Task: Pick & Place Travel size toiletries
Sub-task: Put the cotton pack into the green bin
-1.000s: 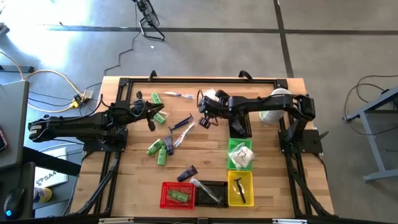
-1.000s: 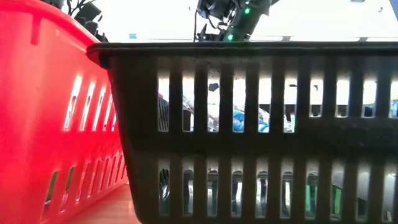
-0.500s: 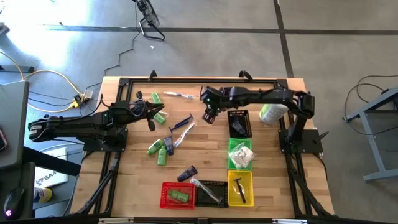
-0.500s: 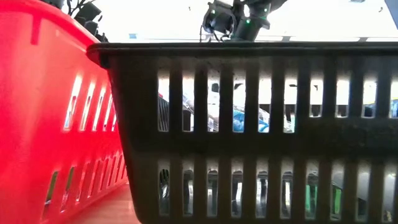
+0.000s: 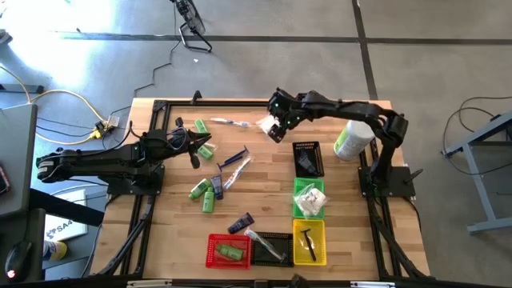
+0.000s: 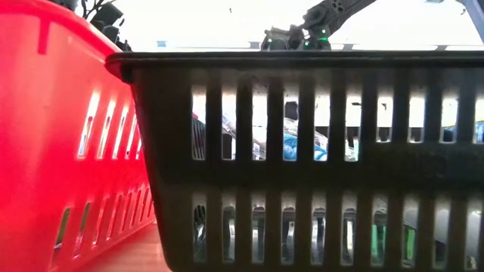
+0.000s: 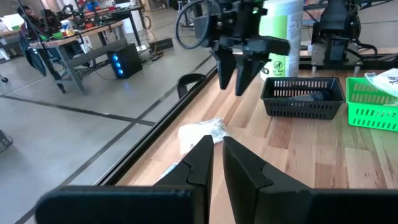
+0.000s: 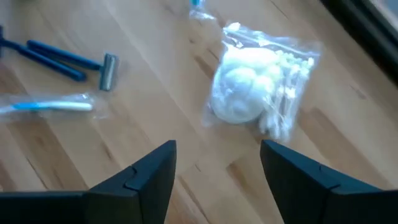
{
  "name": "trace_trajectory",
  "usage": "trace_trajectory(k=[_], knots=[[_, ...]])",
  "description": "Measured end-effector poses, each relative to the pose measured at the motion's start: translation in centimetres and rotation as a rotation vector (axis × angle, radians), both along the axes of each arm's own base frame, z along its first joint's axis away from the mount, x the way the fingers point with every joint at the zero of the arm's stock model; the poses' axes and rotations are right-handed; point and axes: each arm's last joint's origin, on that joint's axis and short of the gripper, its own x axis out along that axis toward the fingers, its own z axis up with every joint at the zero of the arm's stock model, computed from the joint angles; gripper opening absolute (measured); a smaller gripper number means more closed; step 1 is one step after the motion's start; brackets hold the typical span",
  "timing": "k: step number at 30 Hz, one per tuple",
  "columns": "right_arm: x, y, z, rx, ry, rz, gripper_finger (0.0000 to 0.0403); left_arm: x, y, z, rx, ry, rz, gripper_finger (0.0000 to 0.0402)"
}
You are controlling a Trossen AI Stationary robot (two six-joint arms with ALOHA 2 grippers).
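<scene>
While the right claw (image 8: 214,168) hangs released, the white packet (image 8: 258,93) lies just ahead.

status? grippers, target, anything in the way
Right gripper open, above the clear packet of cotton items. Left gripper shut, empty, parked at table's left. Nothing blocking the packet.

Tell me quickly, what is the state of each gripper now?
Left gripper: closed, holding nothing, waiting over the table's left side.
Right gripper: open, empty, hovering above the white packet near the table's far edge.
</scene>
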Motion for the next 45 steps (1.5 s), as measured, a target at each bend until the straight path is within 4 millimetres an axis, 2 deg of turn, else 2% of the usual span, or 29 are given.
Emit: trace_trajectory(k=[4,9,15,31,35,45], knots=[[0.0,-1.0,-1.9,0.049,0.005,-0.008,0.0226,0.0,0.0,0.0,0.0,-0.001,0.0,0.003],[0.8,-1.8,-5.2,-0.012,0.103,-0.078,0.0226,0.0,0.0,0.0,0.0,0.0,0.0,0.003],[1.6,-2.4,-6.9,-0.068,0.113,-0.099,0.0218,0.0,0.0,0.0,0.006,0.002,-0.001,0.003],[1.2,-2.8,-7.6,-0.019,0.132,-0.103,0.0154,0.0,0.0,0.0,0.02,0.01,-0.002,0.003],[1.4,-2.9,-8.5,-0.017,0.153,-0.101,0.0135,0.0,0.0,0.0,0.02,0.011,-0.002,0.003],[1.5,-3.0,-8.5,-0.051,0.148,-0.091,0.0073,0.0,0.0,0.0,0.02,0.01,-0.002,0.003]])
